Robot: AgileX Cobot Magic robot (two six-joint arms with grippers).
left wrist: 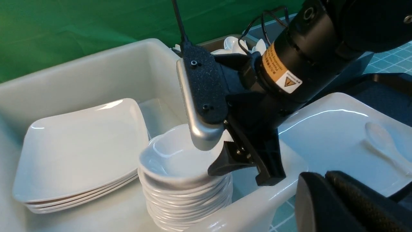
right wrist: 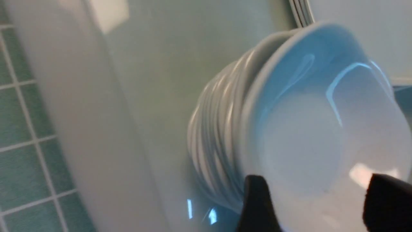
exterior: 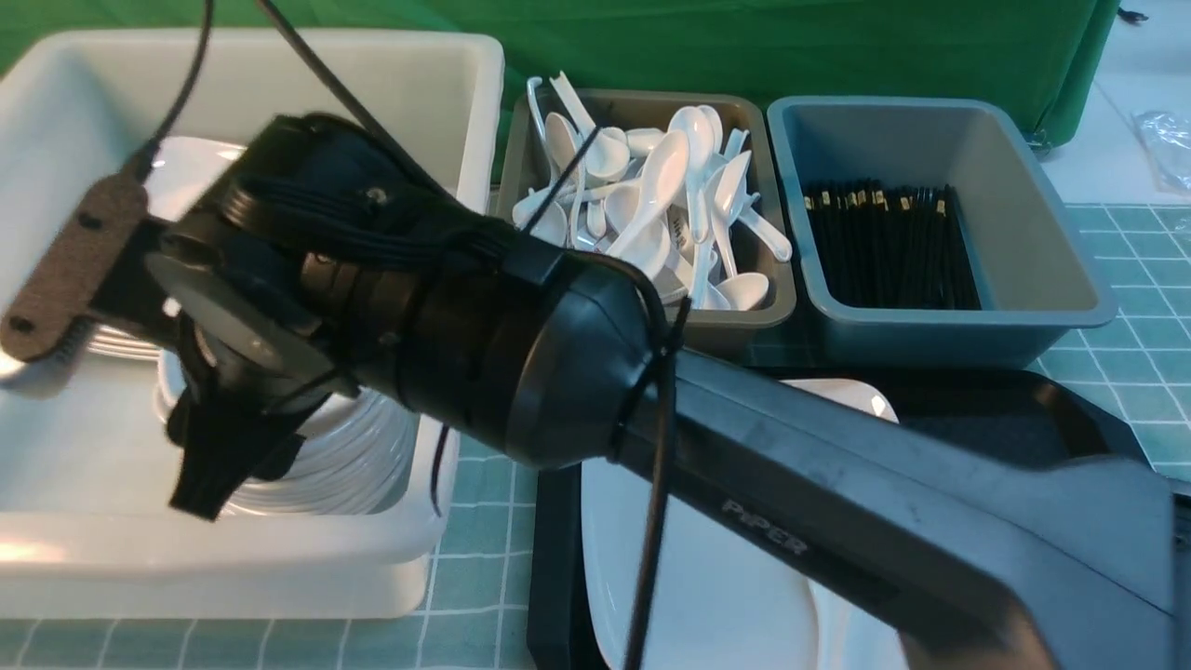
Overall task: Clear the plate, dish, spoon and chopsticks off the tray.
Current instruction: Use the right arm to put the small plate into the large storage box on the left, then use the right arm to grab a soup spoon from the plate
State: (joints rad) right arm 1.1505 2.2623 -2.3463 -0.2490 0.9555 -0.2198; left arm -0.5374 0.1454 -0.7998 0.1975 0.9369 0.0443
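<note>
The dish rests on top of a stack of like dishes inside the white tub. My right gripper hangs open just above it, fingers apart and holding nothing. The large white plate lies on the black tray, and the spoon lies on the plate. In the front view the plate shows under my right arm. My left gripper is shut and empty, near the tub's corner. The tray's chopsticks are out of view.
The white tub also holds a stack of square plates. Behind the tray stand a brown-grey tub of spoons and a blue-grey tub of black chopsticks. My right arm crosses over the tray.
</note>
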